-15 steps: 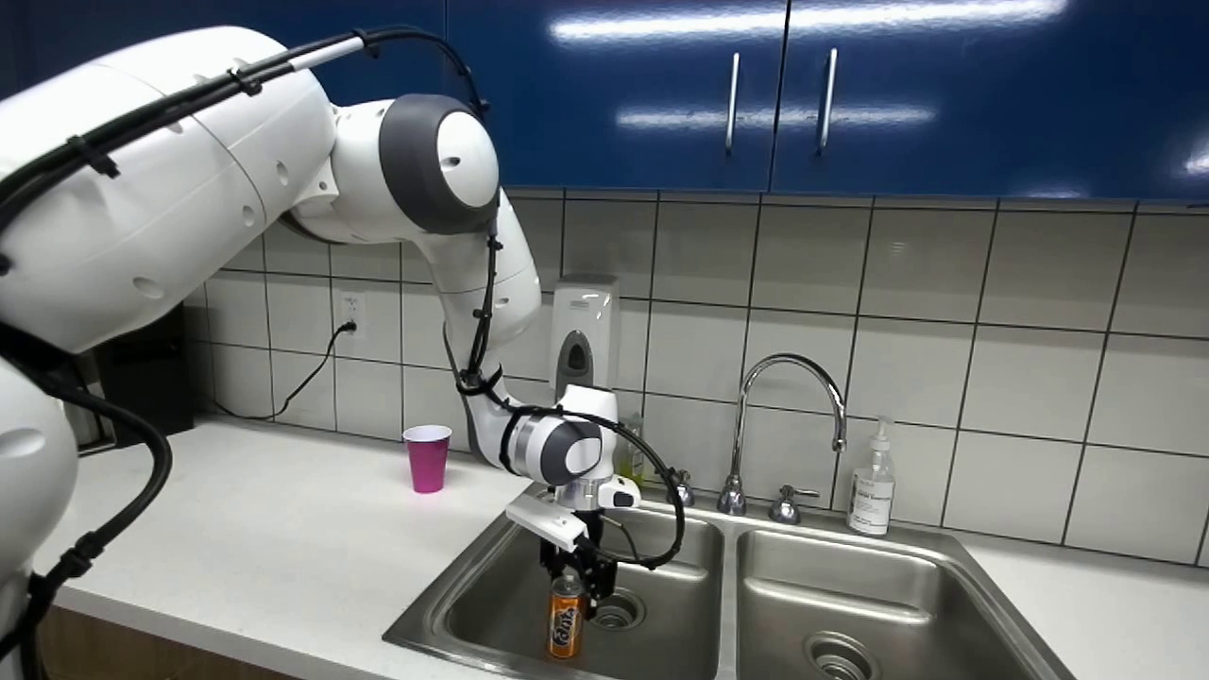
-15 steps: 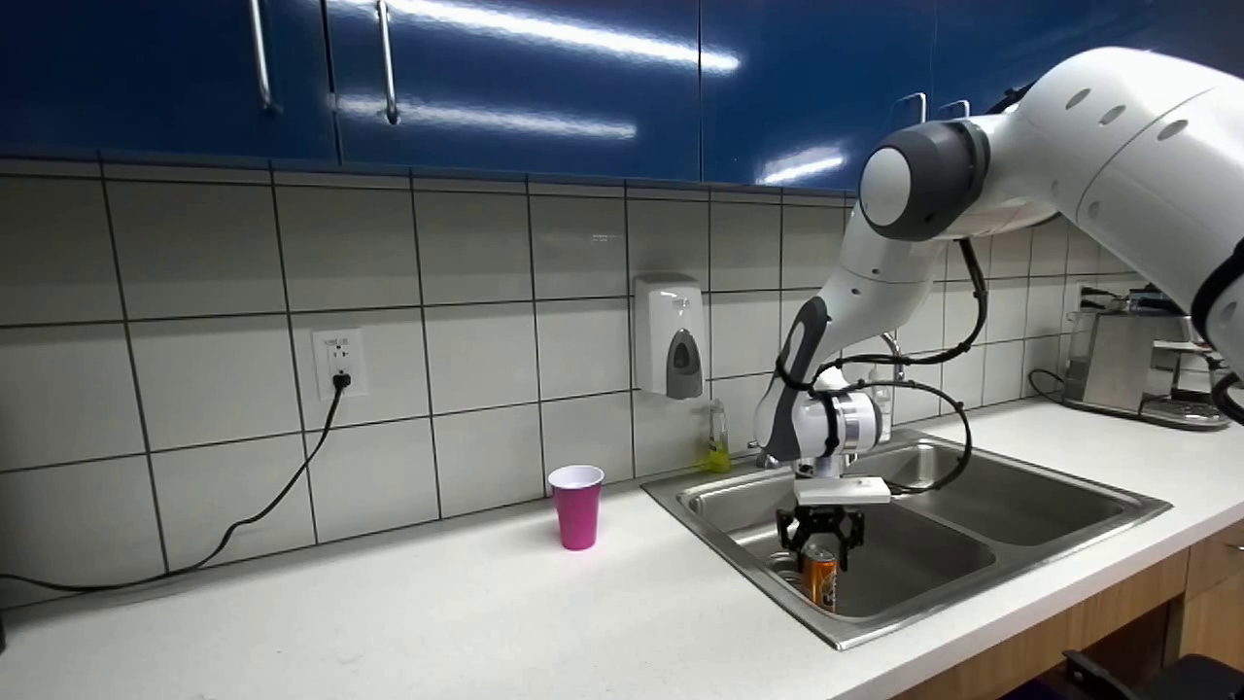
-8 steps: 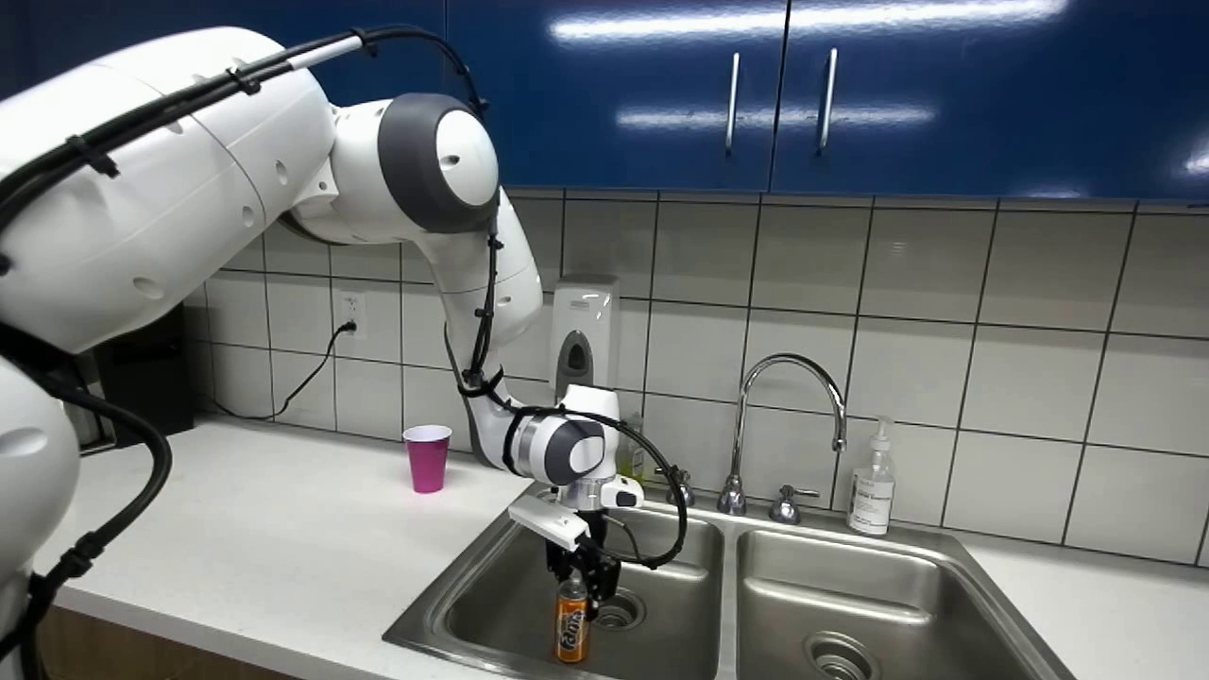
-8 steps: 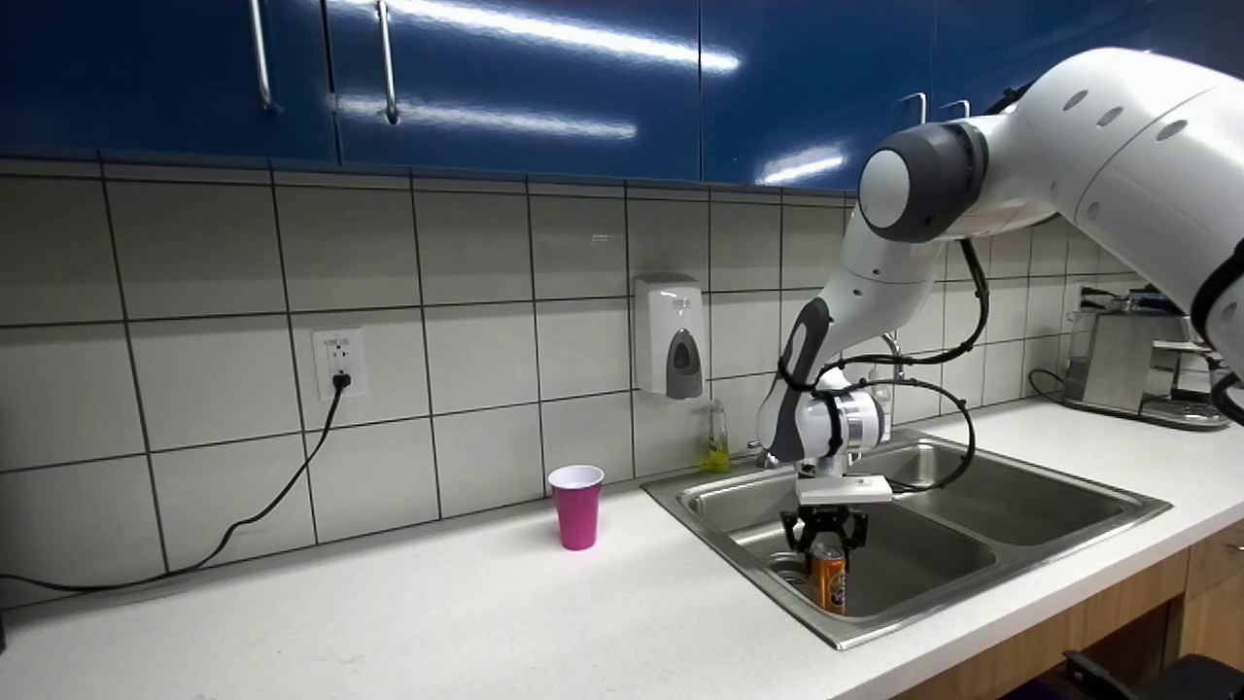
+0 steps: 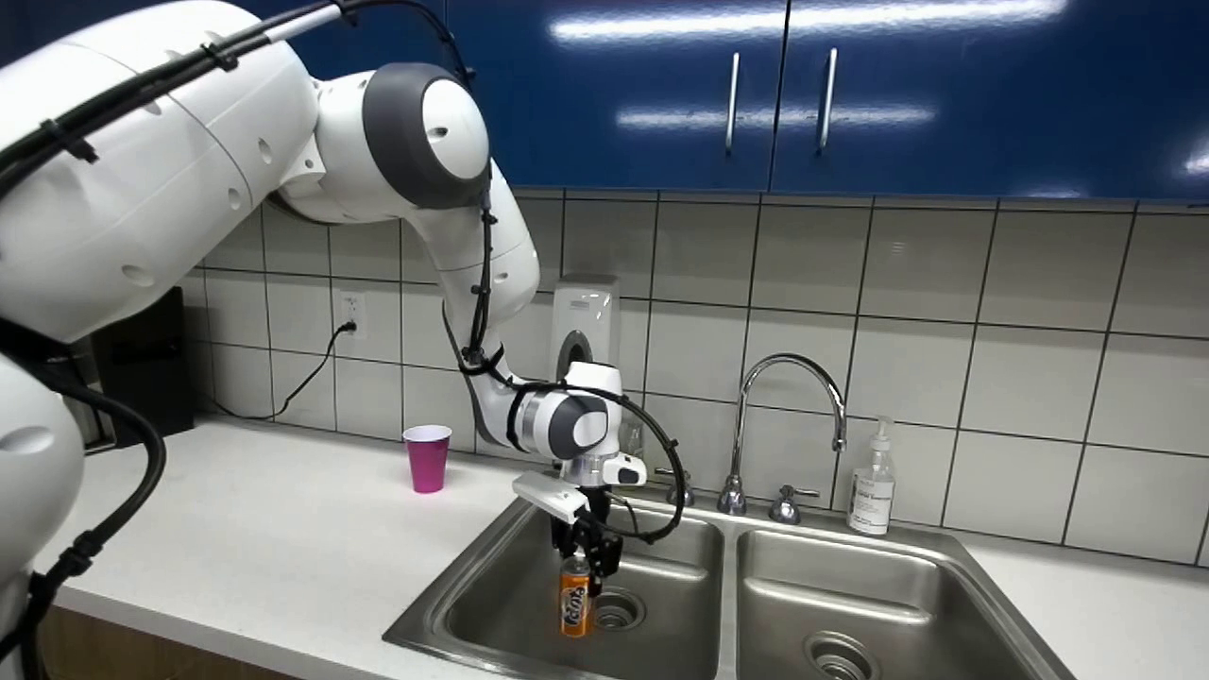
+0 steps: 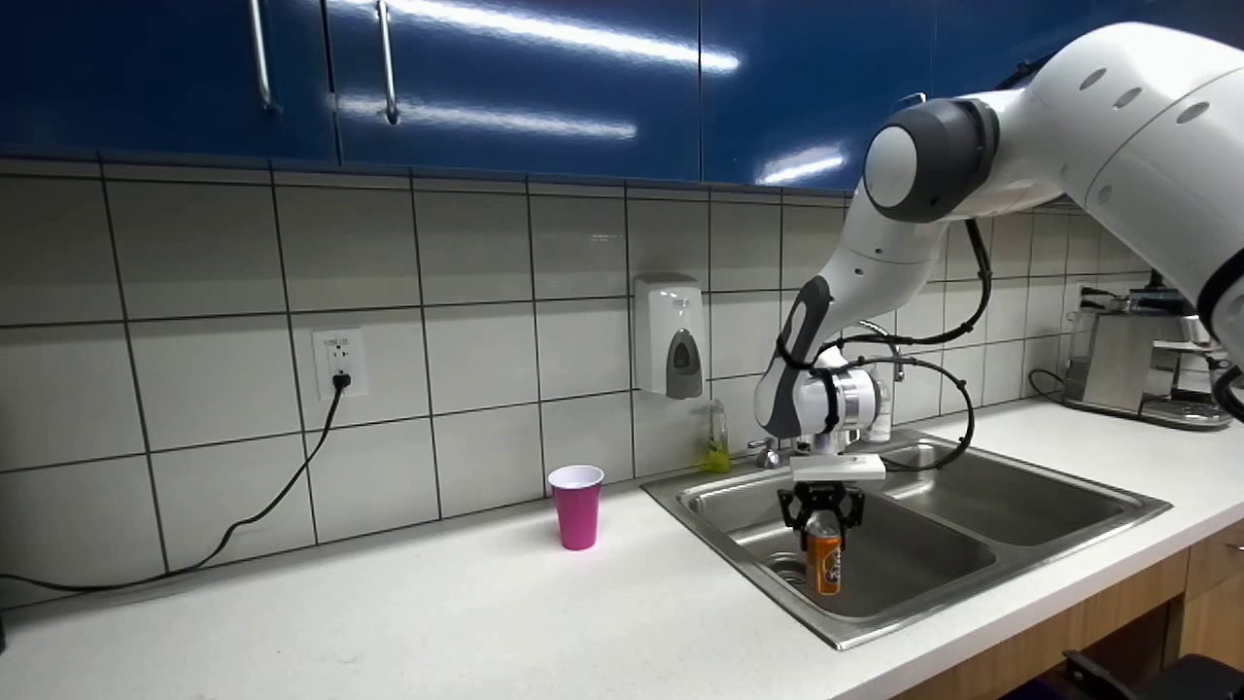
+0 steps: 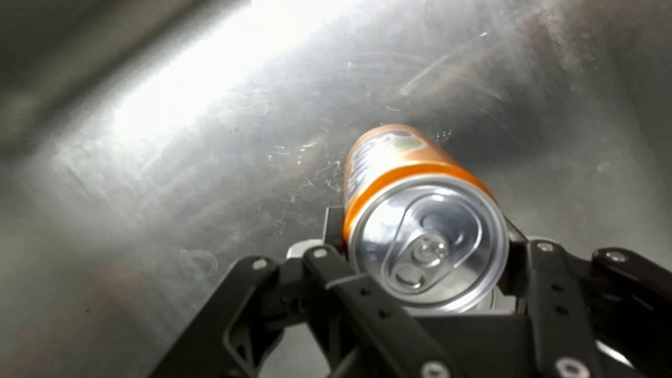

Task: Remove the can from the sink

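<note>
The can [image 5: 574, 604] is orange with a silvery top and stands upright in the near part of the left-hand bowl of the stainless steel sink [image 5: 729, 604]. It also shows in an exterior view [image 6: 824, 569]. My gripper [image 6: 823, 533] points down from above, with its fingers on either side of the can's upper part. In the wrist view the silvery lid with its pull tab [image 7: 428, 249] sits between the fingers [image 7: 334, 226], which touch it on both sides. The can appears held a little above the bowl's floor.
A pink cup [image 6: 578, 510] stands on the white counter [image 6: 389, 622]. A chrome faucet [image 5: 791, 364], a pump bottle [image 5: 871, 491] and a soap dispenser [image 6: 671, 335] are along the tiled wall. The sink's near rim [image 6: 844, 637] and the drain [image 5: 619, 609] are close to the can.
Half a second ago the can stood lower in the bowl, with the gripper around its top. Now the arm, gripper and can have risen together. Before that, gripper and can shifted slightly sideways.
</note>
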### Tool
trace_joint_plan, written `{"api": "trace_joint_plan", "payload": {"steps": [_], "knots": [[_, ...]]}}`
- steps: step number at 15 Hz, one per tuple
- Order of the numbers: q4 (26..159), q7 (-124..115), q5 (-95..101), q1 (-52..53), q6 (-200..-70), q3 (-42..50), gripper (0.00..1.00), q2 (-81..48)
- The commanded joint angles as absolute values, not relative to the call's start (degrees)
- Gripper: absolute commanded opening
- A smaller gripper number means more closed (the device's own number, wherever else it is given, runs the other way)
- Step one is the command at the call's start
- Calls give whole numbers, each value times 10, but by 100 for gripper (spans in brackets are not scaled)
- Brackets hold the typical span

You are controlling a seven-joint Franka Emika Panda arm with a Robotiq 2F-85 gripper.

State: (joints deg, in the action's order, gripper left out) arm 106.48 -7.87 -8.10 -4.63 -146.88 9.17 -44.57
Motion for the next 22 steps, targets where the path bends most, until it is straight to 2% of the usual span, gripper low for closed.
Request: {"api": "trace_joint_plan", "payload": {"steps": [1,7,22], "knots": [[1100,-102,-62,-39,-1424,102,38,-372],[1137,-34,-45,-59,-1349,83,38,-281],[1314,64,-64,-32,-1294,13,38,-78]]}}
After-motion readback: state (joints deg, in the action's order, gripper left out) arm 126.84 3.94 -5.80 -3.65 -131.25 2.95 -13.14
